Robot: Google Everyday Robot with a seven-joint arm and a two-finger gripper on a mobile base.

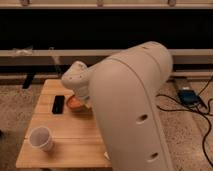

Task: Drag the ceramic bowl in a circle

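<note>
Dark wall panels crossed by pale rails form the backdrop; speckled floor below.

Item 1. Bench: light wooden slats, carries the cup and the black slab; the bowl is above it.

Item 2. White cup: ribbed, upright, near the bench's front left corner, well apart from the other things.

Item 3. Black slab: flat, phone-like, lying just left of the bowl, near it but seemingly not touching.

Item 4. Ceramic bowl: shallow, orange, glossy, above the middle of the bench toward the back. Only its left part shows; the rest is under the arm's end. Judged stiff, fairly heavy for its size, brittle, and slick on the glaze. It should slide readily on the smooth wood. The best hold is probably the rim, one side inside and one outside, or a downward press on the inner wall. A pinch that is too light is likely to slip, and a jerk may tip or chip it.

Item 5. Claw: at the bowl's right side, under the rounded wrist. Whether it is released, clenched or grasping the rim cannot be told.

Item 6. Arm: large cream housing, fills the right foreground.

Item 7. Blue box and black cables, on the floor at far right.
</note>
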